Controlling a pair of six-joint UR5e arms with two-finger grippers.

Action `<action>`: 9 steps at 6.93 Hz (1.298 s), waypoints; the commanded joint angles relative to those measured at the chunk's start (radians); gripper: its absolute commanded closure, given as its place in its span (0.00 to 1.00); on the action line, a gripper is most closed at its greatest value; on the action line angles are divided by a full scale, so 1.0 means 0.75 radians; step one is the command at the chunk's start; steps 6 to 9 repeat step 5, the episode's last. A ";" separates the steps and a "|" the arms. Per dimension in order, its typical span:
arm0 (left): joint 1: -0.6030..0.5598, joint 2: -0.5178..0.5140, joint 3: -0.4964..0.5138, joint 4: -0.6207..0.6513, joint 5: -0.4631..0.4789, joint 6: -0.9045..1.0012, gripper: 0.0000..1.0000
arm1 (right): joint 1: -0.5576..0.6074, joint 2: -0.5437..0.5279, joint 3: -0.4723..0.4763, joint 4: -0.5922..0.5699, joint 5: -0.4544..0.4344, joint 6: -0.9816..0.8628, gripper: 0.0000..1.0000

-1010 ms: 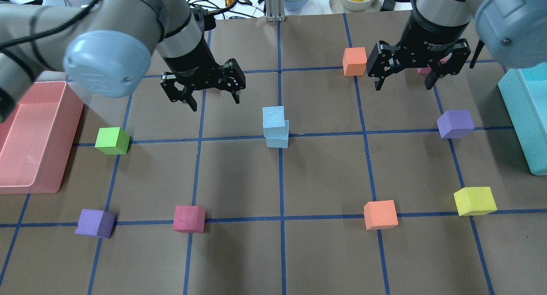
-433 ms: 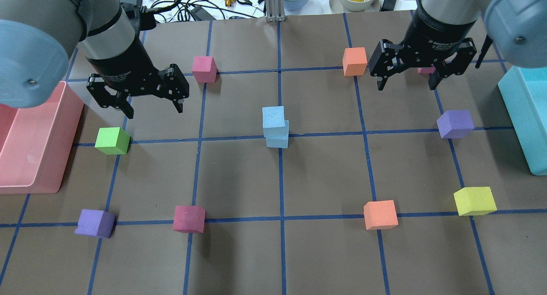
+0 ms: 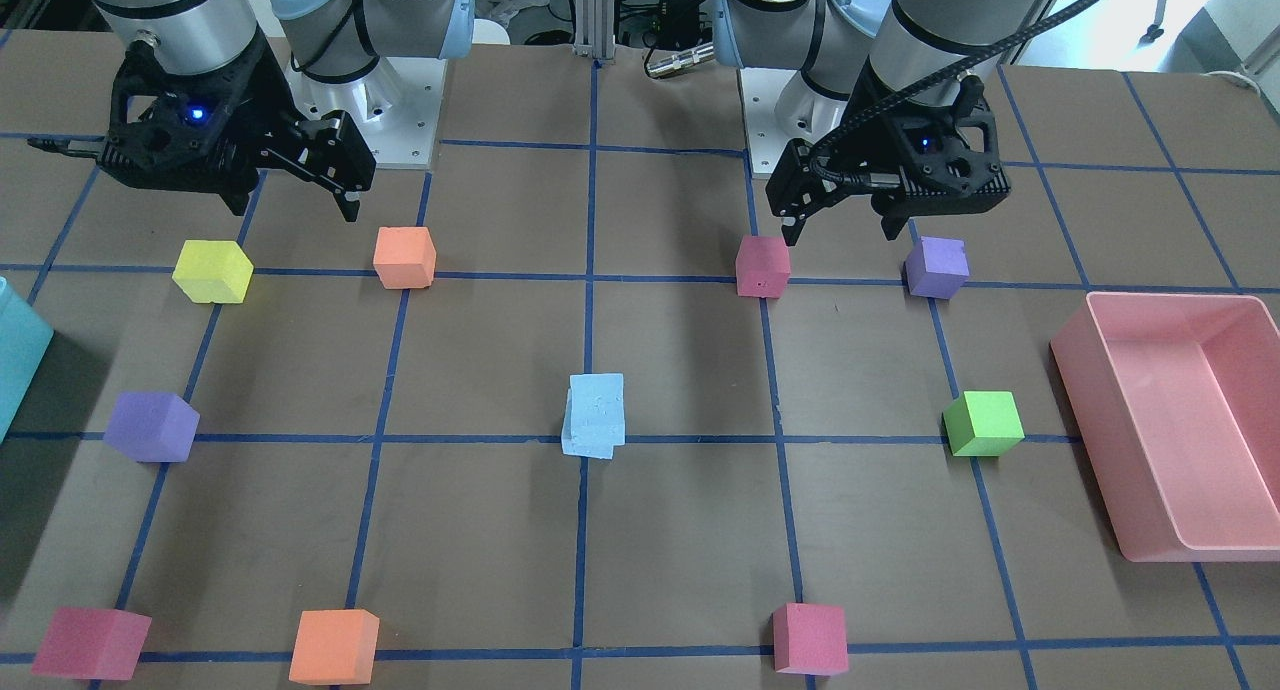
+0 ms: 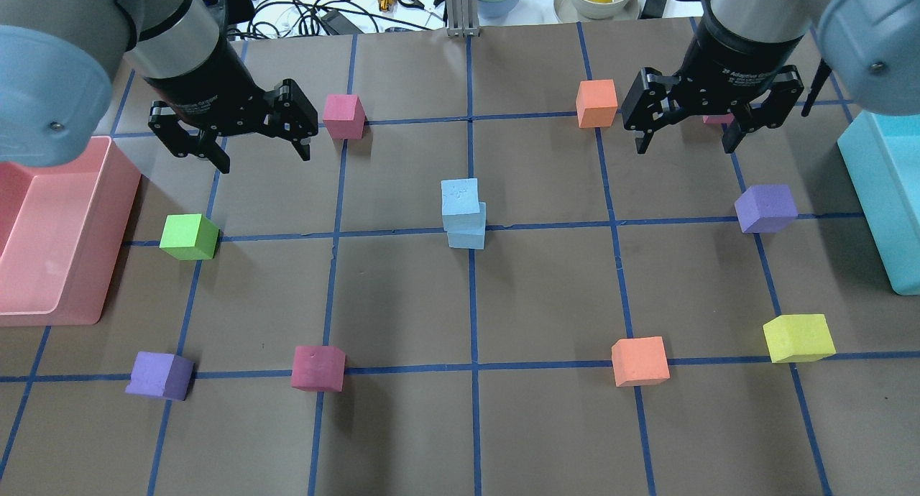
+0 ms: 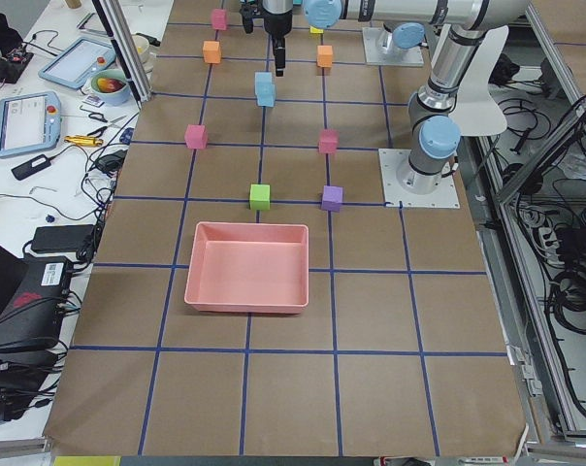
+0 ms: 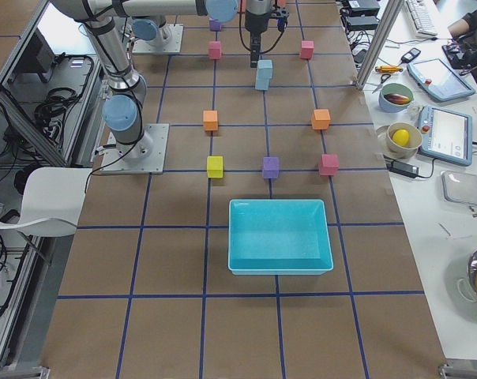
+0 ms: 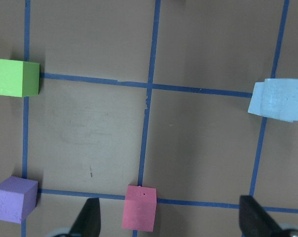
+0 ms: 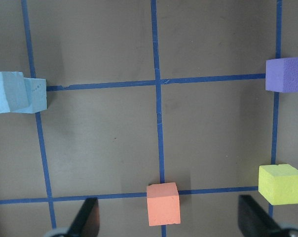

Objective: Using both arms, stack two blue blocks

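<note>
Two pale blue blocks stand stacked at the table's centre, the top block [image 4: 460, 196] sitting slightly askew on the lower block [image 4: 468, 236]. The stack also shows in the front view [image 3: 597, 410], the left wrist view [image 7: 279, 100] and the right wrist view [image 8: 16, 93]. My left gripper [image 4: 264, 158] hovers open and empty, well to the left of and behind the stack. My right gripper [image 4: 683, 149] hovers open and empty to the right of and behind it. Neither gripper touches a block.
A pink tray [image 4: 115, 216] lies at the left edge and a teal bin [image 4: 880, 194] at the right edge. Loose cubes around the stack: green [image 4: 188, 236], purple, purple [image 4: 765, 207], yellow [image 4: 798, 336], orange [image 4: 640, 361], magenta [image 4: 318, 367], pink [image 4: 343, 115], pink, orange [image 4: 596, 103].
My left gripper has moved left and back, away from the blue stack, staying open. The right gripper has barely moved. The stack has not shifted.
</note>
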State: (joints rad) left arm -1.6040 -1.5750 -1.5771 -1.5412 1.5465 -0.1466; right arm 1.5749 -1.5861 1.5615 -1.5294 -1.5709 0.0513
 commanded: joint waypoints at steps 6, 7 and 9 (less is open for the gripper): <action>-0.007 0.002 -0.004 -0.003 0.000 0.009 0.00 | 0.001 0.002 0.002 -0.012 0.000 0.001 0.00; -0.007 0.002 -0.004 -0.003 0.000 0.009 0.00 | 0.001 0.002 0.002 -0.012 0.000 0.001 0.00; -0.007 0.002 -0.004 -0.003 0.000 0.009 0.00 | 0.001 0.002 0.002 -0.012 0.000 0.001 0.00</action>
